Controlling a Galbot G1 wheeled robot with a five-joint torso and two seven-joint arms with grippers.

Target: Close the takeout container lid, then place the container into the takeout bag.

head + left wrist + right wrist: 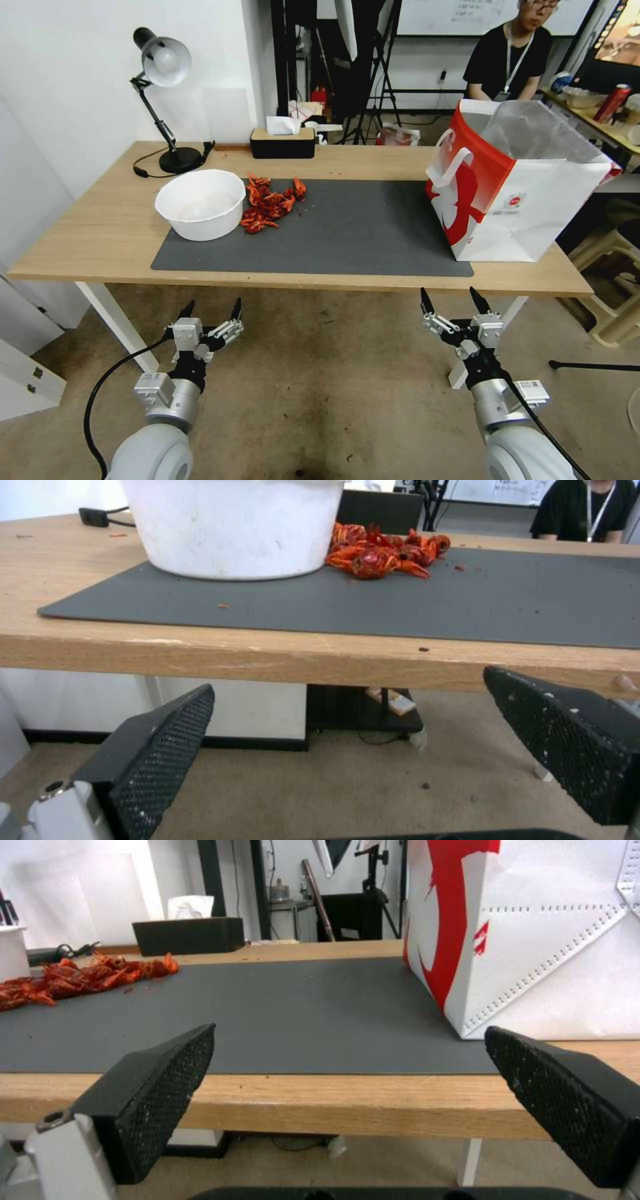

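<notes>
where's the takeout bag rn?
The takeout bag stands upright on the table's right end, on the right edge of the grey mat, ahead of the right gripper; its side looms in the right wrist view.

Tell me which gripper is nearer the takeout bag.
Right. The right gripper hangs open in front of the table edge, just short of the takeout bag; the left gripper hangs open far across, in front of the white bowl.

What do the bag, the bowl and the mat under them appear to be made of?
The takeout bag looks like coated paper, red-and-white printed, with creased folds, stitched-looking seams and a silvery, foil-like lining. The white bowl seems matte plastic or foam; I cannot tell which. The grey mat looks like thin, matte rubber or felt, lying flat on the wood-look table.
</notes>
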